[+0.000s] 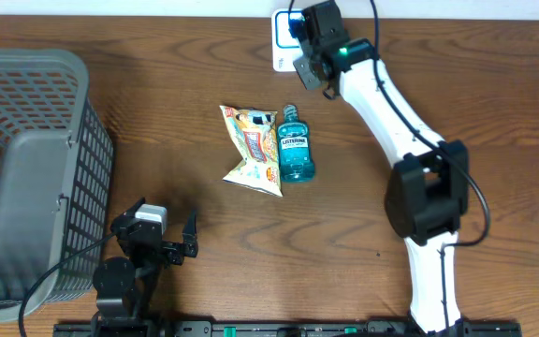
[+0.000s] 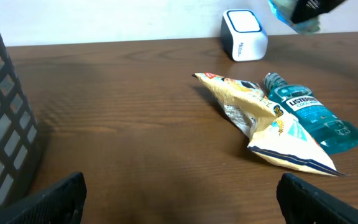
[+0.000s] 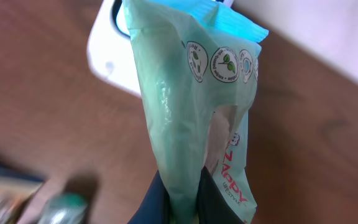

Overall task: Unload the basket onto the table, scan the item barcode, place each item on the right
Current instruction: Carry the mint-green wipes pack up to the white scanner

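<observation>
Right wrist view: the green packet [image 3: 191, 112] is pinched between the closed fingers of the right gripper [image 3: 188, 202]. It is held over the white scanner [image 3: 110, 56] at the far edge of the table [image 1: 157, 75], though whether a barcode faces the scanner is hard to tell. Overhead, a snack bag [image 1: 251, 145] and a blue mouthwash bottle [image 1: 296, 152] lie touching mid-table. The left gripper [image 2: 179, 193] rests spread wide and empty beside the grey basket [image 1: 26, 178].
</observation>
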{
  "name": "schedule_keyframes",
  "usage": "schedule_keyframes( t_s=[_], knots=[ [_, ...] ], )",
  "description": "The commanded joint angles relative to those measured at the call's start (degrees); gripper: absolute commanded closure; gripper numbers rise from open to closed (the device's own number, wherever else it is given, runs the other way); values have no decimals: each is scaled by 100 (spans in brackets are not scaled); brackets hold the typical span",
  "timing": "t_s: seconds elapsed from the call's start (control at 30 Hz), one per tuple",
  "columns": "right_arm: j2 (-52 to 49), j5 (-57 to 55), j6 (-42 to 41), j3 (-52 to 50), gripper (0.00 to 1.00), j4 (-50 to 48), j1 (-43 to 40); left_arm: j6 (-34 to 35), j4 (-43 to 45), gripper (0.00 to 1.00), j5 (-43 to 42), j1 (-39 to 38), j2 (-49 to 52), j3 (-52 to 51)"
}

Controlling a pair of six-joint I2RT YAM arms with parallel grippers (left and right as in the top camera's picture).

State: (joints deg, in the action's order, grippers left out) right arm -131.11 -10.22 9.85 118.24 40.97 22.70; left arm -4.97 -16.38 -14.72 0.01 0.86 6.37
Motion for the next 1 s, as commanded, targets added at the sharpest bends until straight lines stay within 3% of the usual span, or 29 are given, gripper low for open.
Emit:
schedule_keyframes(
  t_s=[0.0,0.53,0.77,0.97],
  knots=[
    [-448,-791,382,575,99,-105,157,-79,-116,2,-28,31,-26,-92],
    [-916,-1248,273,671,99,-914,365,-79,-116,2,-28,31,-26,-90],
    [-905,-1408,-501,1561,99,872,393,-79,-116,2,-28,31,-26,-92],
    [-905,-3117,-2280,2114,99,2747,184,-79,-116,2,-28,31,-26,-92]
  ],
)
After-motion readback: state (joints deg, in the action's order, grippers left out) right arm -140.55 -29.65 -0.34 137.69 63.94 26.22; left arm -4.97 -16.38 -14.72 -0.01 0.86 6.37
